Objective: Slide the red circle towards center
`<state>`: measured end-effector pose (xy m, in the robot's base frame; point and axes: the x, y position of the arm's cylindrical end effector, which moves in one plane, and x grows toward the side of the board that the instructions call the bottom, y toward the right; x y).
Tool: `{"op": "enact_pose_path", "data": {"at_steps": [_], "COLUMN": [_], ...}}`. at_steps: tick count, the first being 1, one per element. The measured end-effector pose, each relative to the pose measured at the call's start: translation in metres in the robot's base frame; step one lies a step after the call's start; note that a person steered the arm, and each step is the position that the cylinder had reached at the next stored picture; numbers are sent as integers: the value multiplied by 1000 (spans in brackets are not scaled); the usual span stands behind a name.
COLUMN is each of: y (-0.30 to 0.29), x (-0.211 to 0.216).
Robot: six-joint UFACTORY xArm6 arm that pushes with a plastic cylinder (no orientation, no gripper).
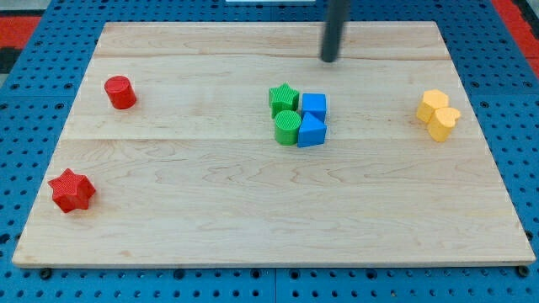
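The red circle (120,92) is a short red cylinder near the view's upper left of the wooden board (210,194). My tip (328,60) is the lower end of the dark rod, near the view's top, right of centre. It is far to the right of the red circle and a little above the central cluster. It touches no block.
A green star (284,98), a green circle (287,127) and two blue blocks (313,105) (311,131) cluster at the centre. A red star (72,190) lies at the lower left. Two yellow blocks (434,104) (444,122) sit together at the right.
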<state>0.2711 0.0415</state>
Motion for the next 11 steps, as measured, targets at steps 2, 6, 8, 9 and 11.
{"op": "enact_pose_path", "data": {"at_steps": [2, 6, 8, 9, 11], "y": [-204, -340, -270, -223, -201], "x": [-7, 91, 84, 68, 77]}}
